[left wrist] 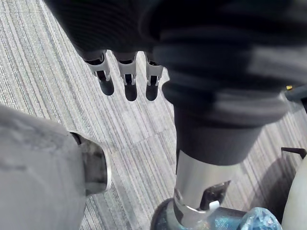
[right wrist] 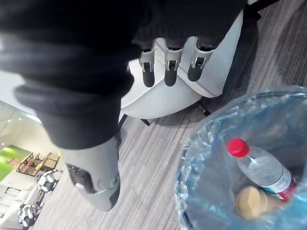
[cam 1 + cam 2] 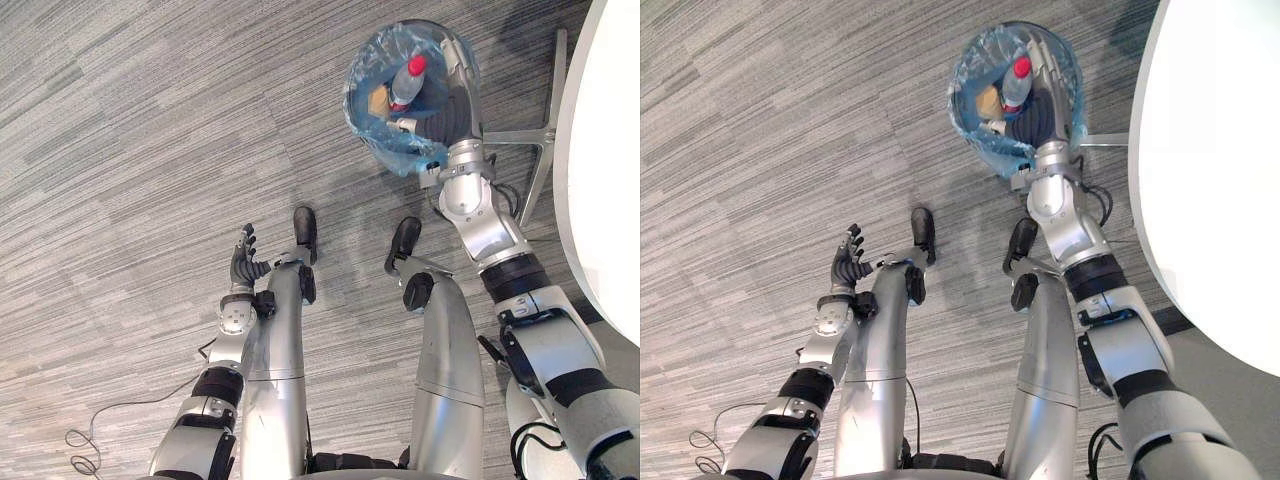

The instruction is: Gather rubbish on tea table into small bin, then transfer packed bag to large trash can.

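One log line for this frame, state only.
right hand open above small bin | bin: blue bag liner, red-capped bottle, tan round item inside | left hand open, empty, over carpet

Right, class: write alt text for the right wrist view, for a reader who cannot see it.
A small bin lined with a blue bag holds a clear bottle with a red cap and a tan round item. The right robot hand hangs above it, fingers straight, over grey carpet.
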